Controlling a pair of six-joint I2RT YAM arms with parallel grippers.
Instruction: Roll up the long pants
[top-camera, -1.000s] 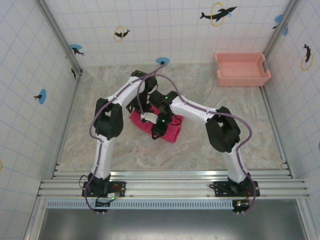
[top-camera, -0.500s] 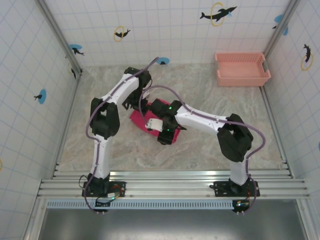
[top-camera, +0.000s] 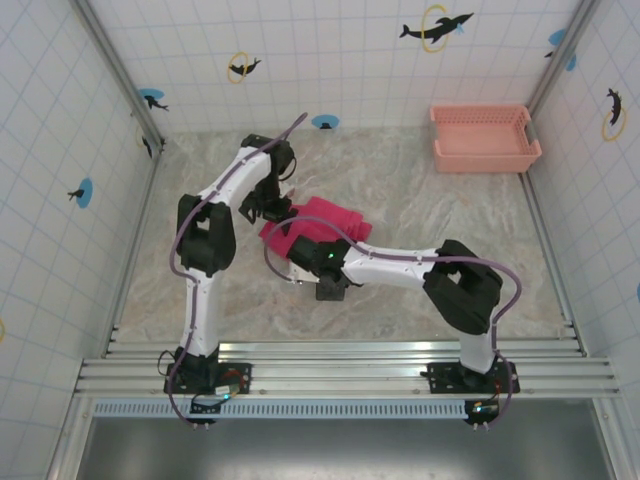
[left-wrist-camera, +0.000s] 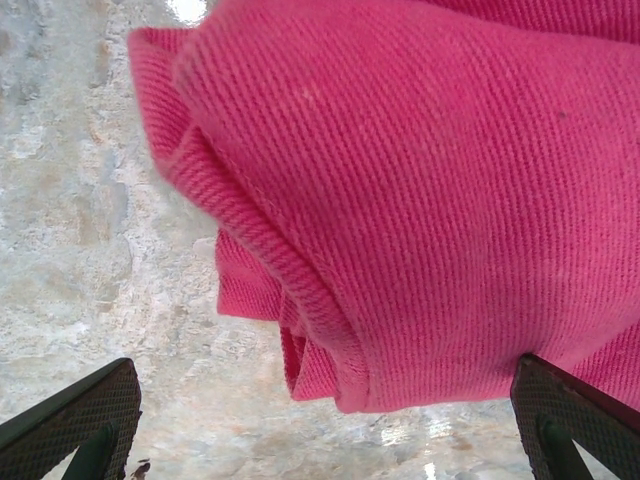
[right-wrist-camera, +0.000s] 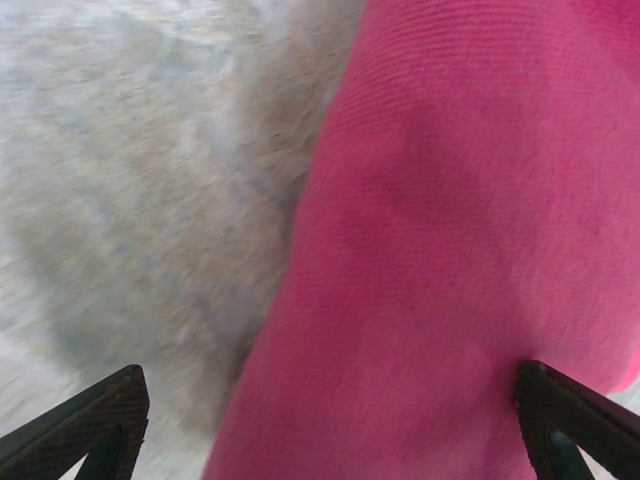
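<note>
Here the pants (top-camera: 330, 216) lie bunched in the middle of the bench (top-camera: 440, 220). The left jaws and right jaws both gape wide, holding nothing, cloth just ahead. It looks soft, light and floppy; its thick folded edge seems the surest hold.

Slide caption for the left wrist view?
Left jaws open wide above the rolled end of the pants, on the marbled table.
</note>
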